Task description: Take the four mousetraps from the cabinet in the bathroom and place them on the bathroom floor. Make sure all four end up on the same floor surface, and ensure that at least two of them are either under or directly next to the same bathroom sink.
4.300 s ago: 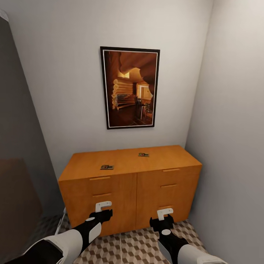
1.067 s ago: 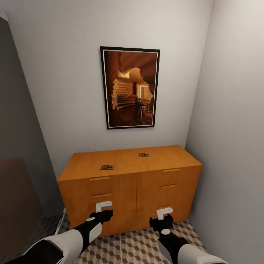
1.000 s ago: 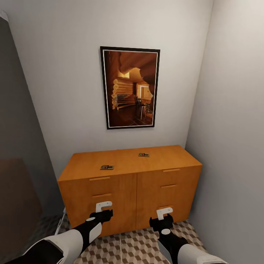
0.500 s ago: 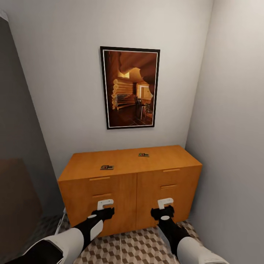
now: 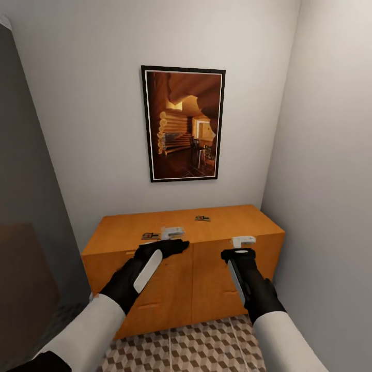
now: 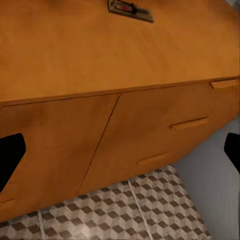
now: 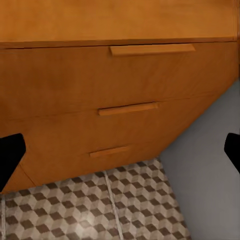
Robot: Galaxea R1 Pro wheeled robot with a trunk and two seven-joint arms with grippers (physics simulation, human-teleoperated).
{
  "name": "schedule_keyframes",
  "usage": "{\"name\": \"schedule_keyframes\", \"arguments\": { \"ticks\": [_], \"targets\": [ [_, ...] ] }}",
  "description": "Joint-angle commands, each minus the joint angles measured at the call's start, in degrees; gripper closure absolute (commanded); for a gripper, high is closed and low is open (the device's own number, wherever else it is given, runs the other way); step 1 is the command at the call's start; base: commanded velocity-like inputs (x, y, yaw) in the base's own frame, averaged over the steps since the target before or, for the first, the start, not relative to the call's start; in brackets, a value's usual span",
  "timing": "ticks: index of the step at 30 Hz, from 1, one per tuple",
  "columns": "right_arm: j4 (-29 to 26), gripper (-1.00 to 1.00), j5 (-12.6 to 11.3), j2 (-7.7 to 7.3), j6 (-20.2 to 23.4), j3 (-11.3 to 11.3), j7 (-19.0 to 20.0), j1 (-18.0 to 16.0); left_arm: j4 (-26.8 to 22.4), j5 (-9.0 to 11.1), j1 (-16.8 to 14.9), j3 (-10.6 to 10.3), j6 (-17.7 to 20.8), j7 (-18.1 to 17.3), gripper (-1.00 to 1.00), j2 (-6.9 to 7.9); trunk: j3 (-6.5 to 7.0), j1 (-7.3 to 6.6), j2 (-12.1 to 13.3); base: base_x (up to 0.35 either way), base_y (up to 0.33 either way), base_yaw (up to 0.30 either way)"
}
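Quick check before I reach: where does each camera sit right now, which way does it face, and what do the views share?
Head view: high, facing the cabinet; both arms, left gripper, right gripper.
Left wrist view: near the cabinet's front edge, facing its top, one mousetrap, drawer fronts, floor; fingertips at the edges.
Right wrist view: facing drawer handles and floor.
Shared: cabinet, floor.

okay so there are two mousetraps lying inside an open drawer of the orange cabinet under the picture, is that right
Not quite. The two mousetraps lie on the flat top of the orange cabinet, not inside a drawer; its drawers are shut. The head view shows this, under the picture.
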Motion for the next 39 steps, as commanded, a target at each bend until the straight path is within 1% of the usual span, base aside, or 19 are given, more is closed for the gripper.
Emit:
{"name": "schedule_keyframes", "arguments": {
  "ticks": [1, 3, 4, 8, 12, 13, 17, 18, 20, 21, 22, 23, 24, 26, 27, 31, 32, 36, 39],
  "targets": [
    [-1.1, -1.00, 0.0, 0.03, 1.1, 0.0, 0.1, -0.1, -1.8, 0.6, 0.0, 0.7, 1.3, 1.5, -1.00, -0.01, -0.09, 0.01, -0.1, 0.000, 0.000, 0.000],
    [-2.6, -1.00, -0.5, 0.03, 2.2, 0.0, 0.1, -0.2, -4.4, 0.6, 0.0, 2.6, 3.0, 3.5, -1.00, -0.10, -0.09, 0.01, -0.1, 0.000, 0.000, 0.000],
    [-3.5, -1.00, -0.9, 0.03, 3.0, 0.1, -0.1, -0.4, -6.2, 0.6, -0.1, 4.6, 4.2, 5.2, -1.00, -0.14, -0.09, 0.01, -0.1, 0.000, 0.000, 0.000],
    [-4.3, -1.00, -1.4, 0.03, 4.2, 0.1, -0.3, -1.9, -9.6, 0.2, -0.1, 7.5, 6.4, 7.7, -1.00, -0.08, -0.09, 0.01, -0.1, 0.000, 0.000, 0.000],
    [-3.5, -1.00, -1.6, 0.03, 4.5, 0.1, -0.4, -3.5, -11.7, -0.2, -0.1, 8.3, 9.2, 8.7, -1.00, -0.03, -0.09, 0.01, -0.1, 0.000, 0.000, 0.000],
    [-2.6, -1.00, -1.6, 0.03, 4.6, 0.1, -0.4, -4.5, -12.6, -0.3, -0.2, 8.5, 11.0, 9.0, -1.00, 0.00, -0.09, 0.01, -0.1, 0.000, 0.000, 0.000],
    [0.9, -1.00, -1.7, 0.03, 4.4, 0.1, -0.5, -7.6, -13.3, -0.2, -0.5, 8.9, 14.4, 9.4, -1.00, 0.11, -0.09, 0.01, -0.1, 0.000, 0.000, 0.000],
    [4.1, -1.00, -1.7, 0.03, 4.2, 0.1, -0.5, -10.1, -13.0, -0.2, -0.5, 9.1, 15.5, 9.5, -1.00, 0.26, -0.09, 0.01, -0.1, 0.000, 0.000, 0.000],
    [8.2, -1.00, -1.8, 0.03, 3.9, 0.0, -0.5, -13.2, -12.0, -0.1, -0.6, 9.3, 16.3, 9.6, -1.00, 0.52, -0.09, 0.01, -0.1, 0.000, 0.000, 0.000],
    [12.2, -1.00, -2.0, 0.03, 3.5, 0.0, -0.5, -16.4, -10.3, -0.1, -0.8, 9.9, 16.7, 9.6, -1.00, 0.86, -0.09, 0.01, -0.1, 0.000, 0.000, 0.000],
    [13.9, -1.00, -2.2, 0.03, 3.3, -0.1, -0.4, -17.8, -9.2, -0.1, -0.9, 10.3, 16.9, 9.6, -1.00, 1.08, -0.09, 0.01, -0.1, 0.000, 0.000, 0.000],
    [16.1, -1.00, -2.9, 0.03, 3.0, -0.1, -0.3, -20.1, -6.5, 0.0, -1.5, 11.2, 17.2, 9.7, -1.00, 1.61, -0.09, 0.01, -0.1, 0.000, 0.000, 0.000],
    [16.7, -1.00, -3.2, 0.03, 3.0, -0.1, -0.2, -20.9, -5.1, 0.0, -2.0, 11.6, 17.2, 9.7, -1.00, 1.93, -0.09, 0.01, -0.1, 0.000, 0.000, 0.000],
    [17.2, -1.00, -3.7, 0.03, 3.1, -0.1, 0.0, -22.1, -2.7, 0.0, -3.1, 12.4, 17.4, 9.5, -1.00, 2.57, -0.09, 0.01, -0.1, 0.000, 0.000, 0.000],
    [17.3, -1.00, -4.1, 0.03, 3.2, -0.1, 0.1, -22.8, -1.0, 0.0, -4.1, 12.8, 17.5, 9.2, -1.00, 3.22, -0.09, 0.01, -0.1, 0.000, 0.000, 0.000],
    [17.3, -1.00, -4.5, 0.03, 3.4, -0.1, 0.2, -23.6, 0.7, 0.2, -5.2, 13.3, 17.7, 8.7, -1.00, 4.88, -0.09, 0.01, -0.1, 0.000, 0.000, 0.000],
    [17.3, -1.00, -4.6, 0.03, 3.4, -0.1, 0.3, -23.8, 1.0, 0.3, -5.5, 13.4, 17.7, 8.5, -1.00, 5.58, -0.09, 0.01, -0.1, 0.000, 0.000, 0.000],
    [17.3, -1.00, -4.7, 0.03, 3.4, -0.1, 0.3, -24.0, 1.2, 0.1, -5.8, 13.6, 17.8, 8.3, -1.00, 6.23, -0.09, 0.01, -0.1, 0.000, 0.000, 0.000],
    [17.4, -1.00, -4.8, 0.03, 3.4, -0.1, 0.3, -24.0, 1.2, 0.0, -5.9, 13.6, 17.8, 8.3, -1.00, 6.37, -0.09, 0.01, -0.1, 0.000, 0.000, 0.000]
  ]
}}
